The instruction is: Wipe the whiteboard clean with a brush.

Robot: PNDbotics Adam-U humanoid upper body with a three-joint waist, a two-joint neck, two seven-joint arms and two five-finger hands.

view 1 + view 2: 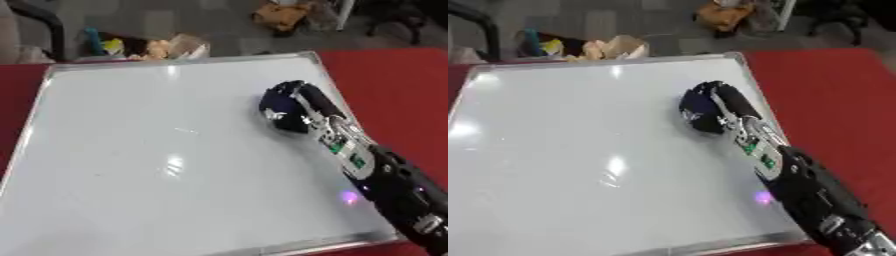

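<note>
A large whiteboard (157, 150) with a silver frame lies flat on a red table. Its surface looks blank, with only glare spots. My right hand (302, 102) reaches in from the lower right, over the board's right part near the frame. Its fingers are curled round a dark blue brush (278, 107), which is pressed down on the board. Most of the brush is hidden under the hand. My left hand shows in neither view.
The red table (394, 85) runs on to the right of the board. Beyond the far edge, on the floor, lie bags and coloured clutter (149, 46), a dark chair leg (48, 25) and a yellow-brown bag (282, 15).
</note>
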